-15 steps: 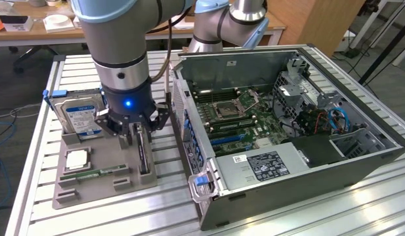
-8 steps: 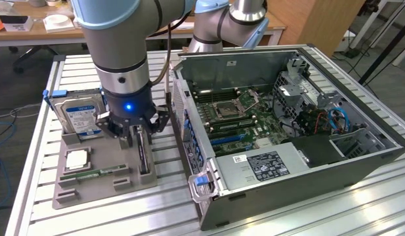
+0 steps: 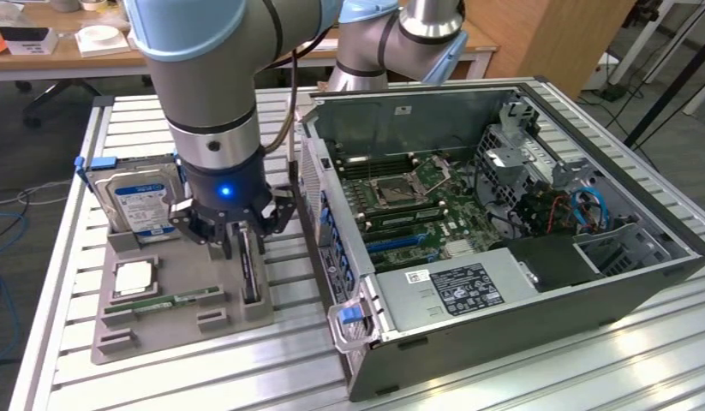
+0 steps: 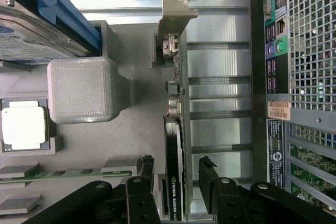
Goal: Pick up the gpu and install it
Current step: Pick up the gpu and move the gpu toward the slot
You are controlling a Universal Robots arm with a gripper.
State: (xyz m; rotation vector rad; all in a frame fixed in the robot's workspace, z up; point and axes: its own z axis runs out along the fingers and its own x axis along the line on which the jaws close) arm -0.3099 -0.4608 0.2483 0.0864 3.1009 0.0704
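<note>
The gpu point(image 3: 252, 267) is a thin dark card standing on edge in a slot of the grey holder tray point(image 3: 181, 330), on the side nearest the computer case. In the wrist view the gpu point(image 4: 176, 140) runs lengthwise, with its silvery bracket point(image 4: 176, 11) at the far end. My gripper point(image 3: 240, 248) is lowered over the card and open. In the wrist view my gripper point(image 4: 177, 167) straddles it: the black fingers point(image 4: 209, 174) stand one on each side, with a small gap between each finger and the card.
On the tray are a hard drive point(image 3: 140, 201) in a blue frame, a CPU point(image 3: 133, 278) and a green memory stick point(image 3: 170, 300). The opened computer case point(image 3: 535, 300), motherboard point(image 3: 409, 205) exposed, lies at the exterior view's right on the slatted aluminium table point(image 3: 501, 377).
</note>
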